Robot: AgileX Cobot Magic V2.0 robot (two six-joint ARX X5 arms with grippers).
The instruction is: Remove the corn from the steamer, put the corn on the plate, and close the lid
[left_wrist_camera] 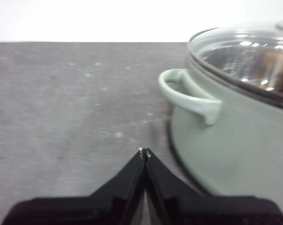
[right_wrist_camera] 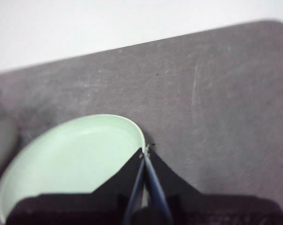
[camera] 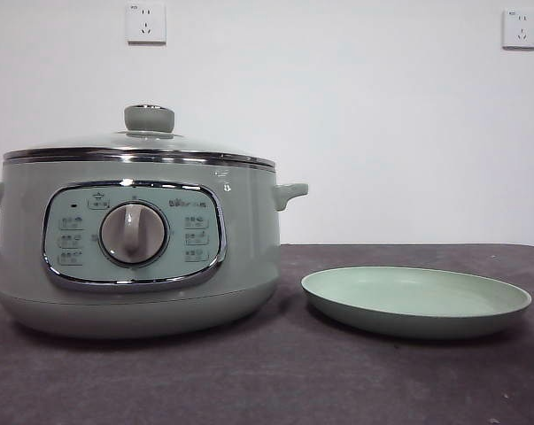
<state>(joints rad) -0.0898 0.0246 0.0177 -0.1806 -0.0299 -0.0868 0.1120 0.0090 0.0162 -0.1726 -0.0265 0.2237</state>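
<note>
Plainly nothing has been started: the large round pale grey-green electric steamer point(camera: 134, 239) sits on the dark grey desk point(camera: 275, 381) with its round glass lid point(camera: 143, 146), chrome-rimmed and topped by a grey-green knob, seated squarely on the rim. Just beside it, at its 3 o'clock in the front view, rests the shallow round pale green plate point(camera: 417, 301), bare. The corn is not clearly visible; a blurred brownish shape shows through the glass in the left wrist view, but I cannot tell what it is, so presumably the cob is inside the pot.

The left gripper point(left_wrist_camera: 144, 151) hovers over bare desk near the steamer's side handle point(left_wrist_camera: 188, 93), jaws pressed together. The right gripper point(right_wrist_camera: 145, 150) hangs above the plate's edge, jaws likewise together, holding nothing.

As I judge it, the first step, lifting the lid, is still ahead. That calls for one gripper to spread its jaws, come over the knob and clamp it before raising the lid clear.
</note>
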